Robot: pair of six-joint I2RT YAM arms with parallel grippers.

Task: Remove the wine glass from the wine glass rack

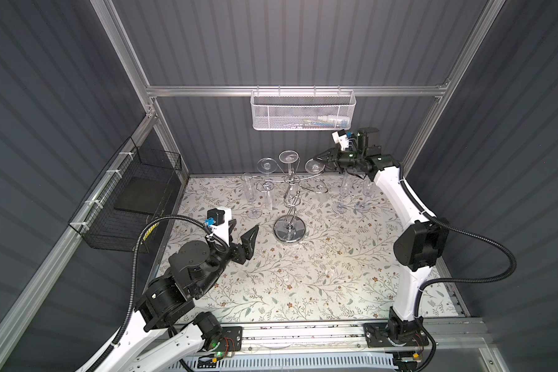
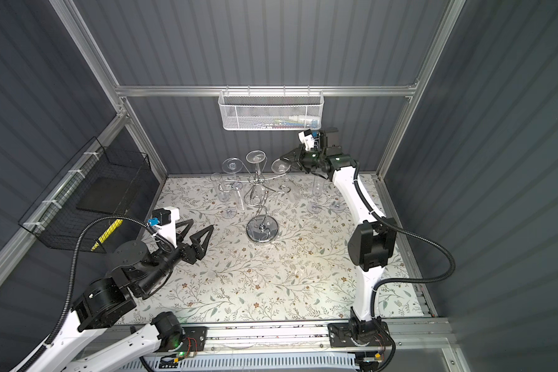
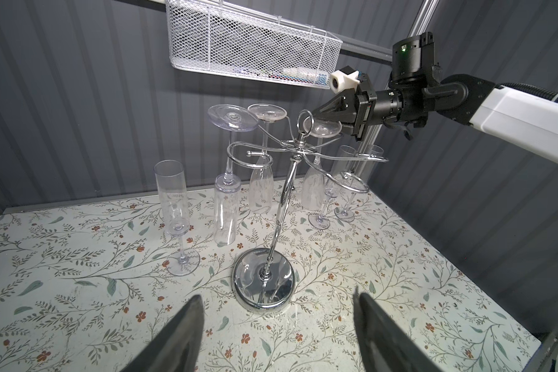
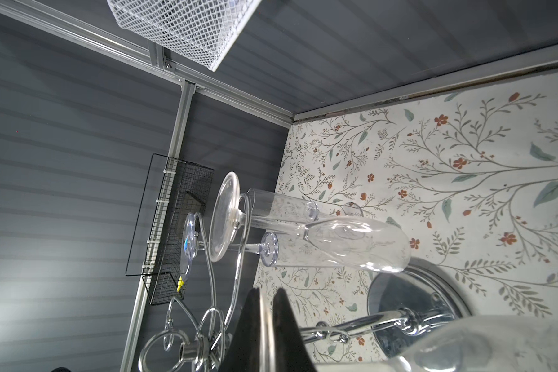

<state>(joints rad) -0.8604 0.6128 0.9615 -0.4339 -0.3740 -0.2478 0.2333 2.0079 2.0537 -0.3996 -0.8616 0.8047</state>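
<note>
The chrome wine glass rack (image 1: 289, 229) (image 2: 262, 231) stands mid-table on its mirrored disc base (image 3: 264, 280). Three clear wine glasses hang upside down from its arms. My right gripper (image 1: 318, 158) (image 2: 284, 158) (image 4: 266, 291) reaches in from the right, shut on the foot rim of the rightmost hanging wine glass (image 1: 314, 166) (image 3: 324, 128). The foot's thin edge (image 4: 264, 322) shows between the fingers. That glass's stem still sits in the rack arm, bowl (image 3: 313, 190) down. My left gripper (image 1: 244, 227) (image 2: 201, 224) (image 3: 277, 294) is open and empty, high and just left of the base.
Two upright glasses (image 1: 345, 193) stand right of the rack under my right arm, and one (image 1: 248, 193) stands to its left. A white mesh basket (image 1: 303, 111) hangs on the back rail above my right gripper. A black wire basket (image 1: 132, 199) lines the left wall.
</note>
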